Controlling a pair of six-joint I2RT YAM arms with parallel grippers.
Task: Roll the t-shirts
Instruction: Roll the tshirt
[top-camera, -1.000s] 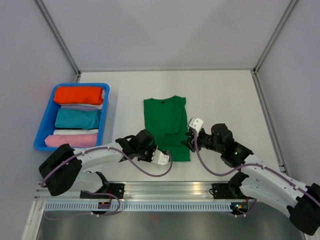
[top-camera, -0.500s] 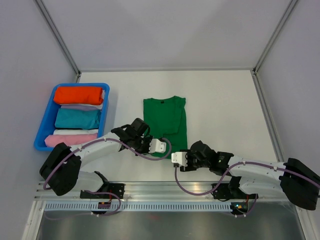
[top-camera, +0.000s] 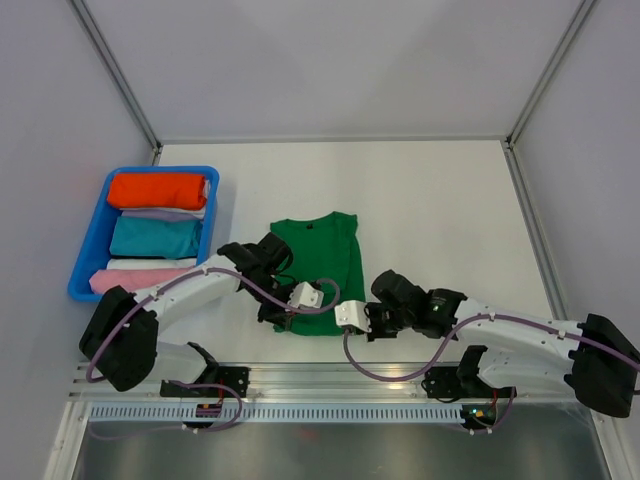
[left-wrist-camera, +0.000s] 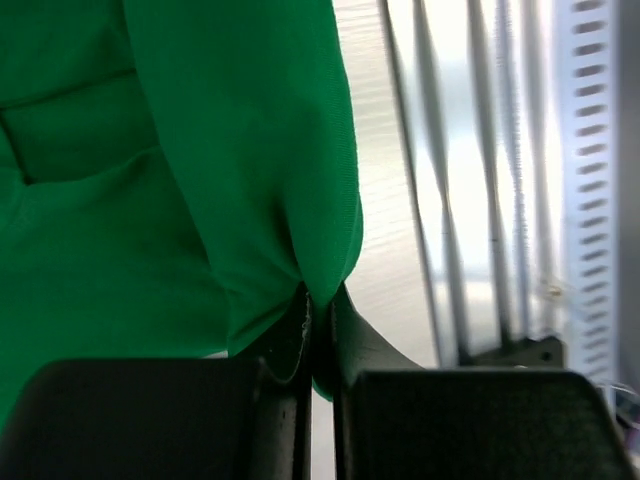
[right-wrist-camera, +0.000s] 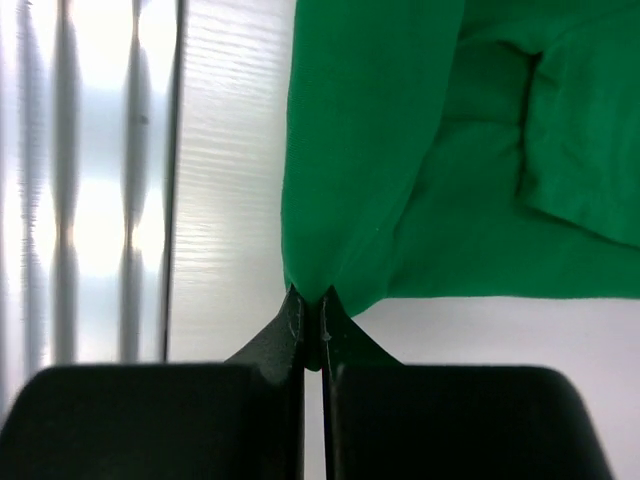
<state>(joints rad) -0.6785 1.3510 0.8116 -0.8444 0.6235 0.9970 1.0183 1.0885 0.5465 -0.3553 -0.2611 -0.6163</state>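
White walls and aluminium corner posts close in a white tabletop (top-camera: 450, 200). The emerald-green t-shirt (top-camera: 325, 255) lies on it, a little left of centre and toward the near side. It is folded into a narrow strip, sleeves tucked over the body. Its long axis runs from near to far, leaning slightly to the right at the near end. The collar points toward the back wall and the hem toward the arm bases.

The left claw (left-wrist-camera: 318, 305) is clenched on the near left corner of the hem, with green cloth pinched between its dark fingers and gathered into a small peak. The right claw (right-wrist-camera: 312, 310) is likewise clenched, on the near right corner, with a fold of the hem caught between its tips. In both wrist views the pinched edge sits close to the tabletop's front edge, with the ribbed metal rail just beyond.

White surface shows between the collar and the back wall, and a wider stretch runs from the shirt's right edge to the right wall. On the left, a blue bin (top-camera: 214, 215) stands well apart from the shirt. It holds an orange-red cloth bundle (top-camera: 157, 190), a teal cloth bundle (top-camera: 155, 237) and paler ones.
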